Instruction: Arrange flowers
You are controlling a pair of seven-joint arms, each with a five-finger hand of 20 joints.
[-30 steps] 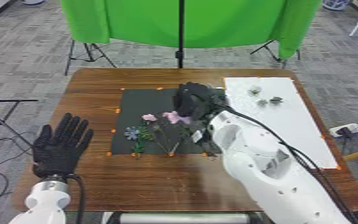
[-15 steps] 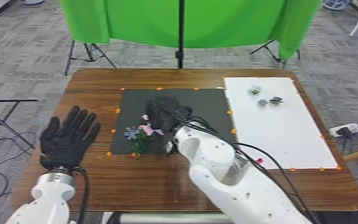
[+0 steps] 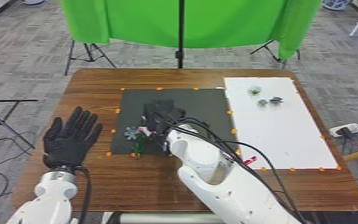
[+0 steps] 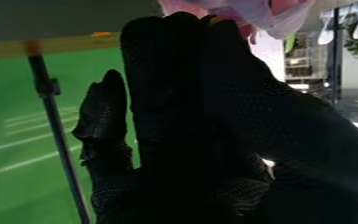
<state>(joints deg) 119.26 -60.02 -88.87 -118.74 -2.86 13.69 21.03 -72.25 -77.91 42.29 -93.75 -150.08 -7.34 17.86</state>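
Looking first at the right hand [image 3: 164, 112], we find it near the centre of the head view, over the dark mat [image 3: 202, 102]. In the wrist view pink petals [image 4: 246, 11] lie at its far end, but we cannot tell whether it is open or closed on them.

Just beside it in the head view, left of the centre, we see a bit of pink flower [image 3: 143, 128], then a blue flower [image 3: 131, 133] and green leaves [image 3: 139, 145] near the mat's lower left corner.

Farther out, at the left of the frame, the left hand [image 3: 65, 149] is held apart from the flowers, its fingers straight and spread. To the upper right, on the white sheet [image 3: 286, 132], we see a pale flower [image 3: 254, 90] with small grey-green pieces [image 3: 270, 101] near it. Mat and sheet both lie on the brown table [image 3: 113, 187], orange tape [image 3: 159, 89] dotted along their edges.

We judge the step in hand to be setting the pink bloom into the group on the mat. The next move, we think, calls for settling it beside the blue one without dragging its neighbours, then drawing clear. We can read no brand, label or writing.
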